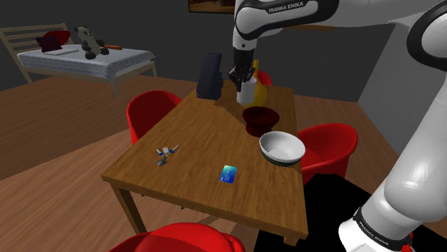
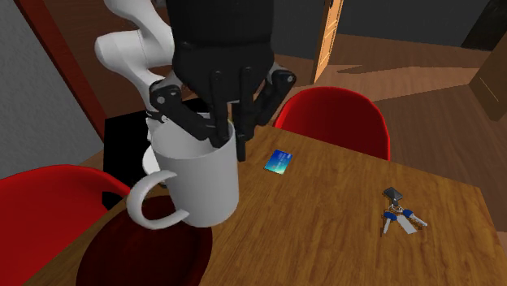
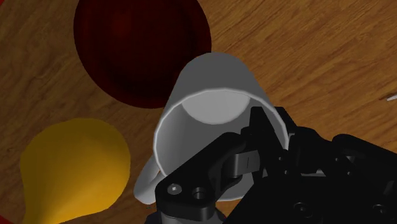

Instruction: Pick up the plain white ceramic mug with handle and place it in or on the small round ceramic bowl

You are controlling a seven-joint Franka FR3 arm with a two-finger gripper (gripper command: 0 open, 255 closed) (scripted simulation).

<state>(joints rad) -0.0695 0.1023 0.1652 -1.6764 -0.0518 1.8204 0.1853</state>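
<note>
Counter (image 1: 193, 136) carries a dark red bowl (image 1: 259, 118) and a white bowl (image 1: 281, 147), the latter nearer the stand. White mug (image 2: 203, 175) hangs upright, apparently off the wood, just beside the red bowl. Tool (image 2: 231, 140) pinches its rim wall, one finger inside, one outside, prob. so it lowers upright.

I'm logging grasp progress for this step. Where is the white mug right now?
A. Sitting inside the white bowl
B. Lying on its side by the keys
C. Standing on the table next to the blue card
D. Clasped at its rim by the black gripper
D: the gripper is shut on the white mug at its rim, one finger inside the wall and one outside, close to the dark red bowl.
</note>
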